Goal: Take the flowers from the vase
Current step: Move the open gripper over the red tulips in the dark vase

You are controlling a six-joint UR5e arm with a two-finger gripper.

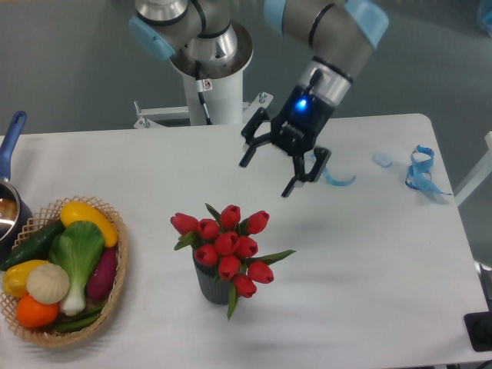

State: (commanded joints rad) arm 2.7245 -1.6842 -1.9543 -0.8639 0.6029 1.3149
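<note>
Since the gripper (267, 174) hangs in the air with its black fingers spread wide and nothing between them, up and behind the flowers (227, 242), I'd say the grab hasn't happened yet. Those glossy red tulip buds with green leaves sit in the ribbed dark grey vase (211, 283) on the smooth white table (369, 269), well apart from the woven wicker basket (115, 288) of shiny veggies.

even, bright overhead light, soft faint shadows under my gripper (267, 174) and the flowers (225, 244) on the white table (369, 261). blue led glows on my wrist. sharp focus, mild grain, no glare.
</note>
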